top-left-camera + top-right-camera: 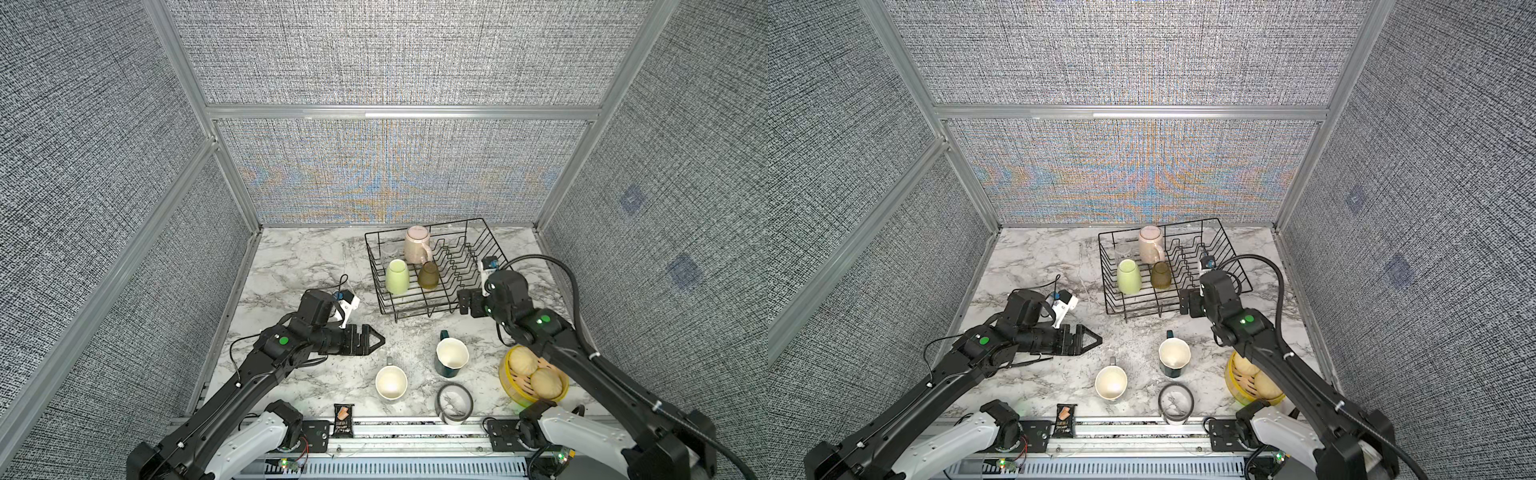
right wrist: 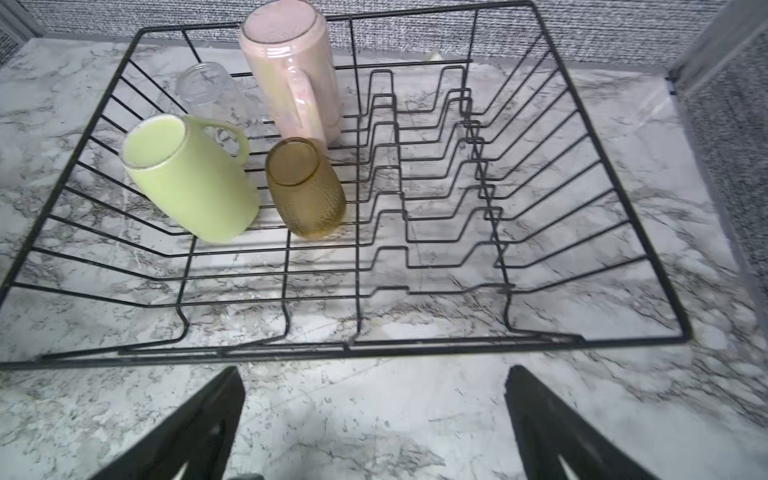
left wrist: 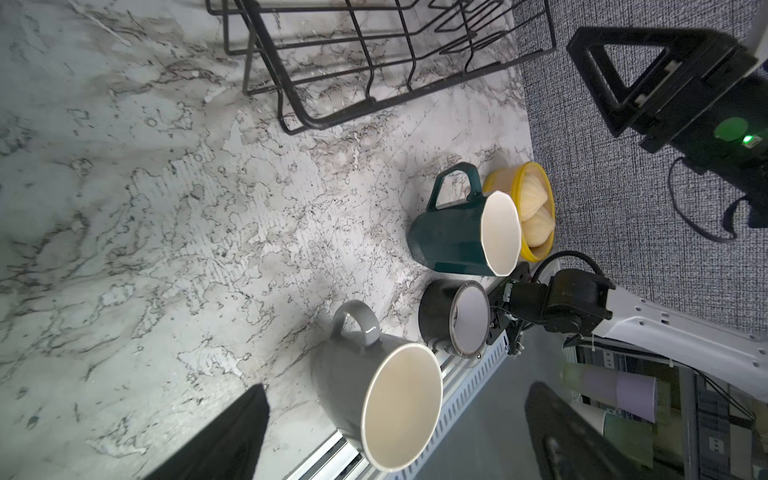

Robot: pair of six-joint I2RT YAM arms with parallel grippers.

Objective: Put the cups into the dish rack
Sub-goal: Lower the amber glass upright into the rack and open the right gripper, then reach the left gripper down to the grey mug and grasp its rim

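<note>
My left claw (image 1: pixel 374 340): jaws wide, empty, near grey mug (image 1: pixel 391 383). My right claw (image 1: pixel 464 302): spread, empty, at dish rack (image 2: pixel 457 341) front. Four cups (image 2: pixel 191 178) inverted in rack; grey mug, dark teal mug (image 1: pixel 451 353) upright on table. Best approach, I judge: pinch grey mug wall opposite handle, invert, seat in free front bay. Marble-pattern tabletop (image 1: pixel 299 257), likely slick; grey fabric walls (image 1: pixel 386 54) close round.

Four cups (image 2: pixel 195 187) in dish rack (image 2: pixel 457 343), two mugs (image 1: pixel 391 383) before.

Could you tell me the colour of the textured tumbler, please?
The tumbler is amber; right wrist view.
</note>
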